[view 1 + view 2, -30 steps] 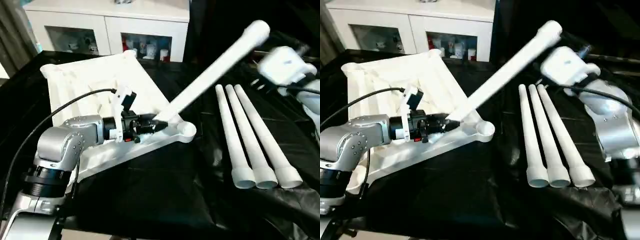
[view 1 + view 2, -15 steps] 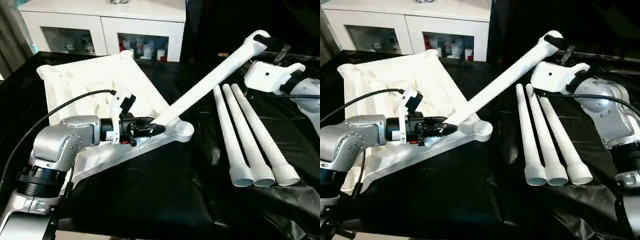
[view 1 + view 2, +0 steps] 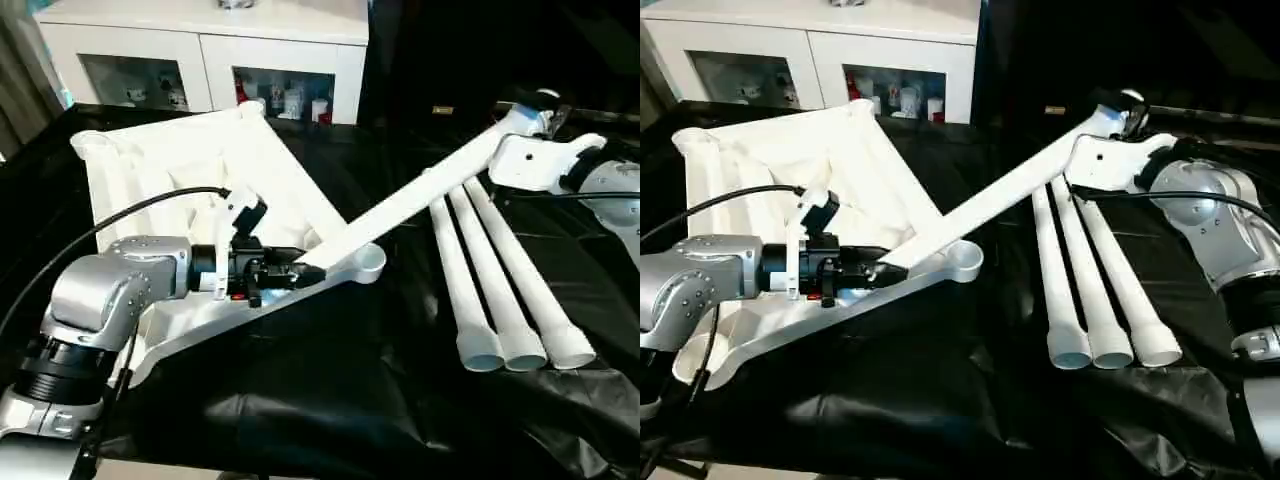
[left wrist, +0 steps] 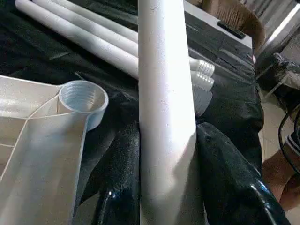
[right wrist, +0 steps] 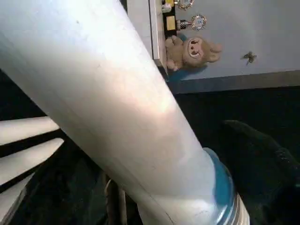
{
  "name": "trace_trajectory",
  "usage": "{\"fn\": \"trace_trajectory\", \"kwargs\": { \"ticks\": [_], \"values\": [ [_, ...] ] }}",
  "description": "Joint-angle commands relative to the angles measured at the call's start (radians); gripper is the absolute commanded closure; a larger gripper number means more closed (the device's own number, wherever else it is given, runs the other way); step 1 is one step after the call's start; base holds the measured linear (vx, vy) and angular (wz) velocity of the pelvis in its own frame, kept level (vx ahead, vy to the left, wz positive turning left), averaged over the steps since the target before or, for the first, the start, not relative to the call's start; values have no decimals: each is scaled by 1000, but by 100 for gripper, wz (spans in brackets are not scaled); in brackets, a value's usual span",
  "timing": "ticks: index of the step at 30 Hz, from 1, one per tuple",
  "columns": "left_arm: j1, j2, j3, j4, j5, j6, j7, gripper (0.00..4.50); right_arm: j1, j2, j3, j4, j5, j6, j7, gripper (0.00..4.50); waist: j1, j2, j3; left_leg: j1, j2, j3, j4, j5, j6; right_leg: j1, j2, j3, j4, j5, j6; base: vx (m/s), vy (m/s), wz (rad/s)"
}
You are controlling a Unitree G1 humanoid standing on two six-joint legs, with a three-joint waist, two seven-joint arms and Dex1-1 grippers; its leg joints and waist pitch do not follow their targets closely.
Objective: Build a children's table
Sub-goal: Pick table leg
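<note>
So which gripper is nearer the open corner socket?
Left. The left gripper grips the leg right beside the socket; the right gripper is at the leg's far raised end.

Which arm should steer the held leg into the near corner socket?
Left. The left gripper clamps the leg at its lower end, right beside the open corner socket of the tabletop. The right gripper holds the far end, away from it.

Leg (image 3: 420,195): its far end is lower now, less steep than a second ago.
Right gripper (image 3: 533,108): it has come down with the leg's far end, closer to the three legs (image 3: 500,280) lying on the table.
Left gripper (image 3: 875,268): it has slid a little toward the robot.
</note>
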State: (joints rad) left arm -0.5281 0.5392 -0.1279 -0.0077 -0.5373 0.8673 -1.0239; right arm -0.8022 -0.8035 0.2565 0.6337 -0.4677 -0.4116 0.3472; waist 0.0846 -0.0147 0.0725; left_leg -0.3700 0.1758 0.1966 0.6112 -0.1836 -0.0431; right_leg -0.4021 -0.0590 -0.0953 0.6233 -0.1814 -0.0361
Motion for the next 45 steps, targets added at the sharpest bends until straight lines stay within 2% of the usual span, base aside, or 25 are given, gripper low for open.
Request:
{"fn": "trace_trajectory", "kwargs": {
  "ticks": [1,6,11,12,17,18,19,21,23,25,28,30,33,35,36,37,38,39,40,43,44,45],
  "values": [
    [-12,5,4,-23,-15,-8,-23,303,-17,-3,4,31,9,-7,9,85,-5,-12,-73,11,45,-23,-51,-177,51,54,-80,64,-81,-306,-146,0,0,0],
    [-13,12,7,-12,-7,-20,-22,303,-6,10,-1,41,17,-22,23,112,-7,-12,-72,11,45,-24,-50,-183,51,53,-79,64,-81,-318,-138,0,0,0],
    [-16,14,9,-1,13,-46,-11,303,1,12,-4,51,21,-36,30,122,-8,-10,-71,12,46,-24,-51,-190,52,51,-78,63,-81,-306,-147,0,0,0],
    [-23,11,16,17,28,-68,4,247,6,14,-8,56,28,-39,38,123,-8,-9,-71,11,45,-24,-50,-191,52,51,-78,64,-82,-307,-147,0,0,0],
    [-52,-4,53,71,30,-72,37,212,23,20,-16,59,39,-37,47,127,-7,-8,-72,13,43,-24,-49,-196,51,52,-76,62,-85,-308,-148,0,0,0],
    [-61,-5,66,89,39,-91,49,189,31,23,-20,59,47,-33,52,137,-6,-8,-73,11,45,-26,-51,-193,53,55,-78,62,-81,-293,-153,0,0,0],
    [-71,-10,85,108,43,-110,67,186,38,26,-24,59,56,-27,58,143,-7,-5,-72,11,45,-26,-50,-196,54,53,-78,62,-83,-295,-153,0,0,0],
    [-103,-32,149,163,37,-144,120,176,54,33,-34,59,76,-17,68,149,-8,-8,-73,10,44,-25,-50,-195,54,56,-77,62,-82,-286,-156,0,0,0],
    [-134,-43,207,216,27,-170,160,164,69,39,-43,60,92,-5,77,153,-7,-6,-74,11,42,-25,-48,-193,55,56,-77,61,-82,-279,-157,0,0,0],
    [-158,-46,255,261,14,-206,187,136,83,50,-59,63,115,17,90,165,-7,-8,-75,11,42,-25,-49,-190,59,57,-79,61,-83,-271,-160,0,0,0],
    [-190,-64,316,311,-9,-233,238,133,96,66,-77,70,139,46,99,175,-8,-9,-77,9,43,-25,-48,-173,68,58,-79,61,-78,-239,-177,0,0,0],
    [-234,-88,385,387,-18,-291,333,133,110,88,-96,84,171,82,107,184,-7,-12,-77,9,42,-25,-47,-174,71,58,-80,60,-80,-247,-179,0,0,0],
    [-276,-106,440,476,3,-377,430,133,128,109,-108,92,203,117,117,200,-6,-15,-77,8,40,-27,-47,-179,73,59,-79,56,-85,-279,-155,0,0,0],
    [-308,-105,483,562,32,-458,526,133,153,151,-142,70,276,168,140,205,-3,-12,-80,8,44,-28,-48,-164,76,60,-82,57,-81,-254,-157,0,0,0],
    [-308,-105,483,562,32,-458,526,133,153,151,-142,70,276,168,140,206,-3,-12,-80,9,43,-27,-48,-165,80,58,-80,58,-82,-248,-156,0,0,0],
    [-320,-102,495,600,50,-492,573,133,164,187,-181,53,345,210,156,206,-3,-14,-83,7,45,-29,-48,-157,79,61,-83,58,-78,-237,-158,0,0,0],
    [-330,-98,496,645,77,-516,616,133,174,247,-251,26,462,263,173,207,-2,-12,-84,9,47,-29,-49,-159,88,59,-84,58,-78,-229,-161,0,0,0],
    [-331,-98,495,648,79,-517,618,133,174,253,-258,23,474,268,175,208,-2,-12,-84,11,50,-31,-51,-158,88,59,-88,59,-77,-230,-163,0,0,0],
    [-322,-99,455,651,119,-535,611,133,177,299,-316,-11,576,327,190,208,0,-12,-85,12,51,-31,-51,-152,89,59,-87,57,-78,-227,-167,0,0,0],
    [-307,-111,407,639,153,-544,591,133,181,347,-368,-58,674,393,192,209,9,-5,-86,15,63,-33,-55,-129,82,55,-93,62,-70,-178,-189,0,0,0],
    [-298,-130,386,621,158,-540,580,133,190,371,-385,-98,740,455,217,209,12,-2,-86,17,62,-32,-55,-127,80,56,-94,63,-70,-160,-202,0,0,0],
    [-270,-170,319,566,175,-528,541,133,214,420,-413,-166,862,544,251,209,17,-2,-83,18,68,-33,-58,-132,88,59,-100,67,-72,-153,-211,0,0,0]
  ]
}}
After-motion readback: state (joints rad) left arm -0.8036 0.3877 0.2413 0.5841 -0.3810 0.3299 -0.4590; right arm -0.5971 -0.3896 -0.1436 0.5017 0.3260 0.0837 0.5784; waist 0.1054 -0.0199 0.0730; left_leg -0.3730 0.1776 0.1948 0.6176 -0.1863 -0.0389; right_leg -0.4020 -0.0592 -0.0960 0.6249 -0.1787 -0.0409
